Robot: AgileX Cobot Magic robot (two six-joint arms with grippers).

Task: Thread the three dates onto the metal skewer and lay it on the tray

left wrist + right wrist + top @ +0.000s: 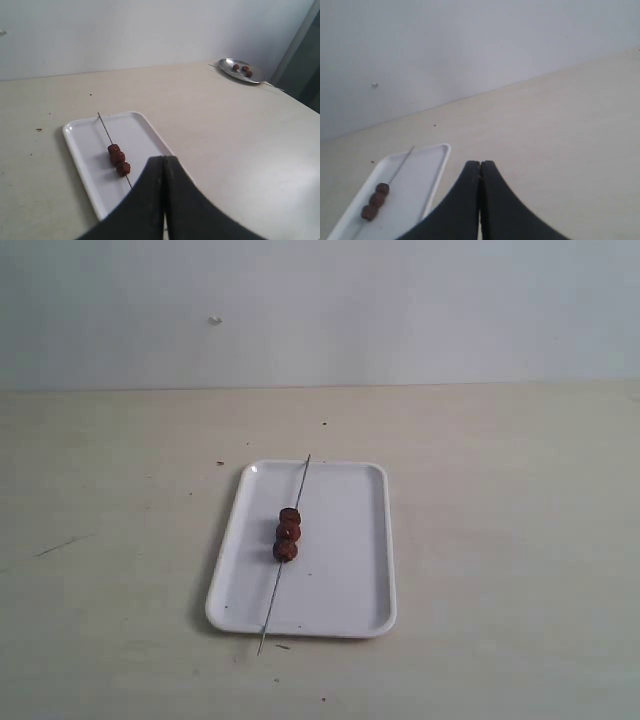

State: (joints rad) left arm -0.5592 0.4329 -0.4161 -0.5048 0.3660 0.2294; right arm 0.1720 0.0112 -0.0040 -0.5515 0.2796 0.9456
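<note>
Beige tabletop, grey-white wall, dates skewered on tray, left gripper and right gripper closed, empty

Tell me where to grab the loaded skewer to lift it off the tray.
Grip the skewer at its bare near end, where it overhangs the tray rim, coming from above and pinching across the rod. That tip likely has room beneath; the dates crowd the middle.

The left gripper is showing two smooth black fingers tapering to narrow tips. The right gripper is looking the same
</note>
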